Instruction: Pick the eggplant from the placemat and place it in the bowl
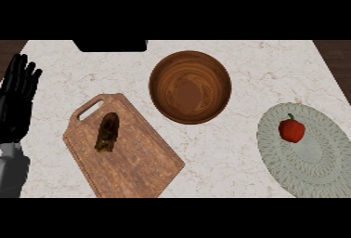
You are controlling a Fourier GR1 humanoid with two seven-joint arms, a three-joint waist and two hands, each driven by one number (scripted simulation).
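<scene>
Red vegetable [292,129] is lying on the placemat [274,153], it is the eggplant; we are resting left hand [17,100], fingers spread; right hand unseen, must approach from above.

Left hand at rest, open

The black left hand [16,100] shows at the view's left edge, fingers straight and pointing up, grey forearm directly below it; it holds nothing.

The placemat [302,153] runs past the right edge (likewise a dark object [109,45] at top).
</scene>
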